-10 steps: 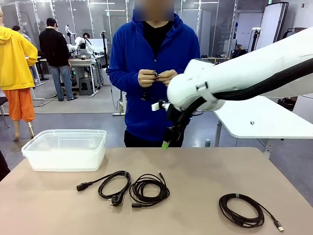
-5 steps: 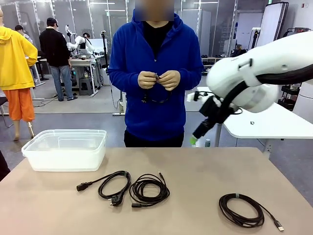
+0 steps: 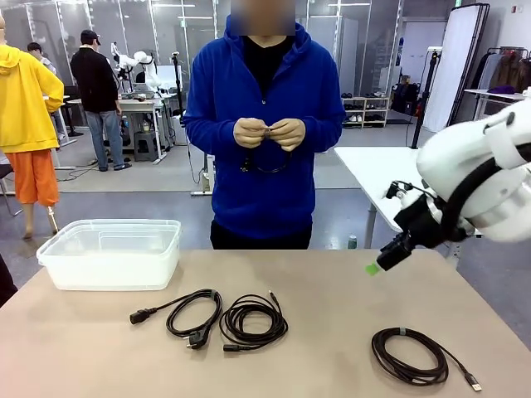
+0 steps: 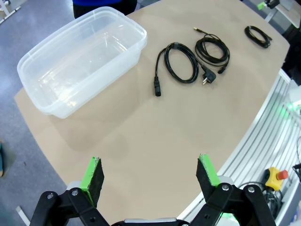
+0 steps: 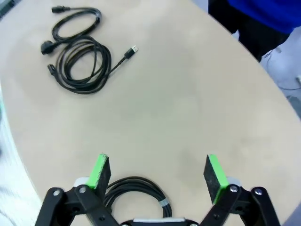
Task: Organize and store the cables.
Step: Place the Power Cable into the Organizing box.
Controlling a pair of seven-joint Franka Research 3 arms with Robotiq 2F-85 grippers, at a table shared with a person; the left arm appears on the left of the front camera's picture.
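Note:
Three coiled black cables lie on the tan table: a power cord (image 3: 184,313), a thinner coil (image 3: 253,322) beside it, and a third coil (image 3: 408,355) at the front right. The person in blue holds another cable (image 3: 267,156) in both hands at chest height. My right gripper (image 3: 375,267) hangs open above the table's right side, over the third coil (image 5: 136,193), its pads (image 5: 100,172) empty. My left gripper (image 4: 150,176) is open high above the table's left part, with the power cord (image 4: 181,63) and the thinner coil (image 4: 212,49) far ahead of it.
A clear plastic container (image 3: 112,269) stands at the table's far left, ahead and to the left of my left gripper. The person stands at the far edge. A white table (image 3: 373,170) is behind on the right. Bare tabletop lies between the coils.
My right arm has swung from in front of the person over to the right, toward the right-hand coil. The person's hands keep working on their cable. Cables on the table have not moved.

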